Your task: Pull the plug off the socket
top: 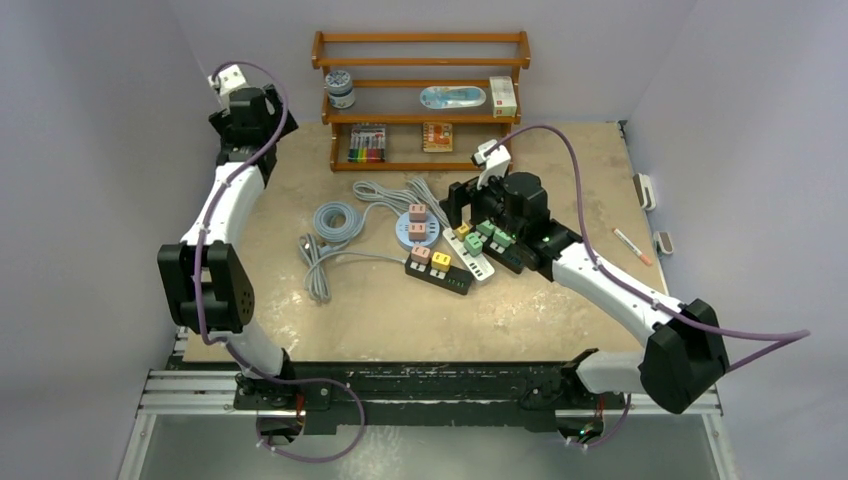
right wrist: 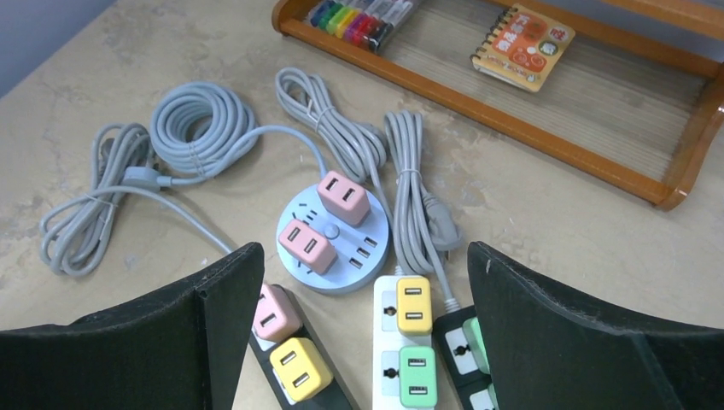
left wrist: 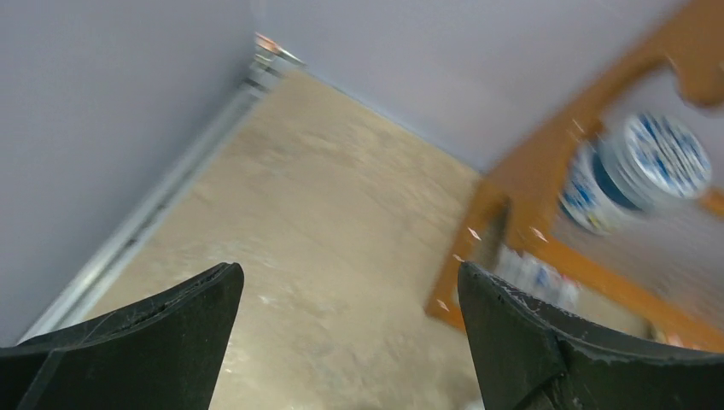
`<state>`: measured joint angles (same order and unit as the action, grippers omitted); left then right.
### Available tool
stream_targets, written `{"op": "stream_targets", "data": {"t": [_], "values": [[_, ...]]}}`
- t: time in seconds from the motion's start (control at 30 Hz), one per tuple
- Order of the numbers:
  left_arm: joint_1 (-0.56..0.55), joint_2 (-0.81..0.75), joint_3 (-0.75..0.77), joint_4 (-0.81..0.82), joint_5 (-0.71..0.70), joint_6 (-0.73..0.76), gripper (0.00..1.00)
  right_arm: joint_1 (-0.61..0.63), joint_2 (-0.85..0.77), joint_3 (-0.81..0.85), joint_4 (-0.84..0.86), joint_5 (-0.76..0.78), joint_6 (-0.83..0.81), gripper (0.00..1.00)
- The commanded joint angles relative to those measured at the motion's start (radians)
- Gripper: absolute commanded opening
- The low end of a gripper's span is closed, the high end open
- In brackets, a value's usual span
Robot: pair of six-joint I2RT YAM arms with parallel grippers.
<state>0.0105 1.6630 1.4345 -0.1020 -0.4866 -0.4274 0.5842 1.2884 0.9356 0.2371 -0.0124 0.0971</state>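
Left arm [top: 225,200] was moving far left near the shelf [top: 420,62], jaws apart, empty. Right arm [top: 600,285] hovered above the yellow plug [right wrist: 414,305], seated in the white strip [right wrist: 388,346] on the table [top: 560,160], jaws apart, nothing held. Probably best: drop, straddle plug squarely, clamp, pull straight up.

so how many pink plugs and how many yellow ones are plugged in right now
pink plugs: 3 (two on the round socket, one on the black strip)
yellow plugs: 2 (one on the black strip, one on the white strip)
total: 5
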Motion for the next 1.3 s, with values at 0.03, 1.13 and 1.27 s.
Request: {"op": "stream_targets", "data": {"t": [0.03, 1.13, 1.27], "values": [[0.013, 0.031, 0.117, -0.223, 0.632, 0.142, 0.95, 0.006, 0.000, -0.022, 0.034, 0.012, 0.012, 0.90], [0.083, 0.356, 0.358, -0.457, -0.431, -0.077, 0.90, 0.014, -0.089, -0.097, 0.061, -0.025, 0.035, 0.90], [0.102, 0.292, 0.279, -0.299, -0.107, -0.087, 0.93, 0.014, -0.084, -0.107, 0.068, -0.028, 0.038, 0.90]]}}
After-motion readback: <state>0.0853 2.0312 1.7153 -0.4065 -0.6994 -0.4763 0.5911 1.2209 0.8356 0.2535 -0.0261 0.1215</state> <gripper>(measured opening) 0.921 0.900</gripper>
